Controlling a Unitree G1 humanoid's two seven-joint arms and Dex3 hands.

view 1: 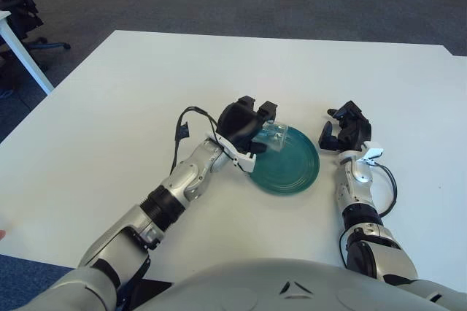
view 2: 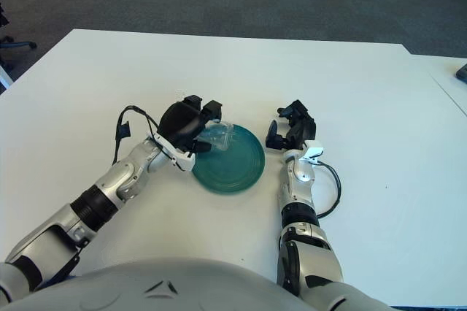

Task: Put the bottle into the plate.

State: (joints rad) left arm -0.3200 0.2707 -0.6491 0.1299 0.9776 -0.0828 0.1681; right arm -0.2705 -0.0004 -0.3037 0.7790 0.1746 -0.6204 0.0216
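A clear plastic bottle point(view 1: 274, 136) lies on its side at the left rim of the teal plate point(view 1: 295, 169), which sits on the white table. My left hand point(view 1: 244, 127) is over the plate's left edge with its fingers curled around the bottle; the hand hides much of the bottle. It also shows in the right eye view point(view 2: 191, 125) with the bottle point(view 2: 219, 136) over the plate point(view 2: 237, 165). My right hand point(view 1: 344, 127) shows just right of the plate, fingers relaxed and empty.
The white table point(view 1: 146, 85) spreads wide around the plate. A second white table's leg point(view 1: 25, 55) and an office chair base point(view 1: 44, 44) stand at the far left on dark carpet.
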